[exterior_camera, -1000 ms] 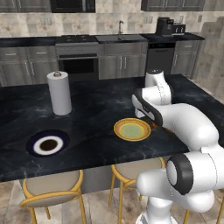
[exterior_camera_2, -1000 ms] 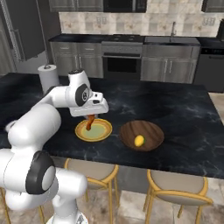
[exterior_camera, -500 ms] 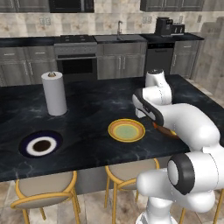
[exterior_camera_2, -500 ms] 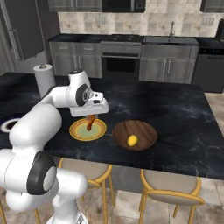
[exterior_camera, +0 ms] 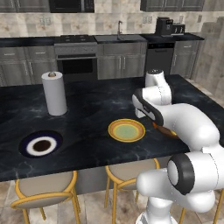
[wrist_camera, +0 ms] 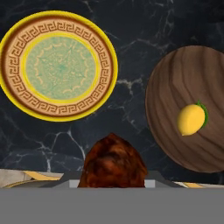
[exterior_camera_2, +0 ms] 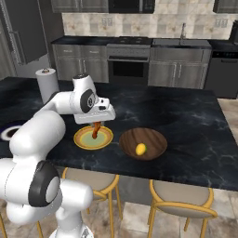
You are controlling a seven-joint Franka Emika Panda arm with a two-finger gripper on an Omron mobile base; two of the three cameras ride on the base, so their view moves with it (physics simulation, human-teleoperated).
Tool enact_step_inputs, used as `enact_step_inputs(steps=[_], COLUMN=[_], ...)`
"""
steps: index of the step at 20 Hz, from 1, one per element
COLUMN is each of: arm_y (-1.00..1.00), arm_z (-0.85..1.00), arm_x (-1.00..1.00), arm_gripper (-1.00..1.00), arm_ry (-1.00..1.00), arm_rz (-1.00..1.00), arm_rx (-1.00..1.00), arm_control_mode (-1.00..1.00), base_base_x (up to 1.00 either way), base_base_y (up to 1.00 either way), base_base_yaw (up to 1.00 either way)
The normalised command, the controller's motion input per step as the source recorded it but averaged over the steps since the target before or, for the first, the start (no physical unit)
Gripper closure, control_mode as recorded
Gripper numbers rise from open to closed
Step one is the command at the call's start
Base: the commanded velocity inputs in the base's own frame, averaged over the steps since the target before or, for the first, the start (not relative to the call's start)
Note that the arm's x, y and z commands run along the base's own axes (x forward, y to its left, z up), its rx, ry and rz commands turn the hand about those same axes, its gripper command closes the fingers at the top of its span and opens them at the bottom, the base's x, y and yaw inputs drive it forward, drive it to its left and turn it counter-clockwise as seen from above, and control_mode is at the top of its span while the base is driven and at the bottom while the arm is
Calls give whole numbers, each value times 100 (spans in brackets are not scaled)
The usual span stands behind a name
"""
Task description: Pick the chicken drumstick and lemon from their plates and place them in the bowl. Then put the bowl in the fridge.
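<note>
Gripper point(exterior_camera_2: 96, 131) pinching chicken drumstick point(exterior_camera_2: 96, 129) – lumpy, brown-orange, hanging down above yellow-orange plate point(exterior_camera_2: 93, 138). Plate round, greenish centre, key-pattern rim, bare. Just right of plate: bowl point(exterior_camera_2: 143, 143), wide shallow dark wood, grain visible; lemon point(exterior_camera_2: 140, 149) inside, smooth yellow. Both sit on black marbled counter point(exterior_camera_2: 186, 125). Blue-rimmed plate point(exterior_camera: 40, 144) well left of yellow-orange plate – paper towel roll point(exterior_camera: 54, 93) behind it. Arm bent over, hand pointing down.

Below the gripper point(exterior_camera_2: 96, 131), the chicken drumstick point(wrist_camera: 113, 162) sits between both fingertips in the hand view. The bowl point(wrist_camera: 183, 109) beside it is cut by the right edge; in the left base view the arm covers most of it.
</note>
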Motion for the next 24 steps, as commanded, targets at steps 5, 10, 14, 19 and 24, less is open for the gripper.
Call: enact_step_inputs(steps=[5,10,14,19,24], arm_y=[0,0,0,0,0], arm_z=[0,0,0,0,0], arm_x=[0,0,0,0,-1], arm_gripper=[100,100,100,100,100], arm_ry=[0,0,0,0,-1], arm_rz=[0,0,0,0,0], arm_rx=[0,0,0,0,0], arm_control_mode=[100,-100,-100,-100,-100], base_base_x=[0,0,0,0,0], base_base_y=[0,0,0,0,0], base_base_yaw=[0,0,0,0,0])
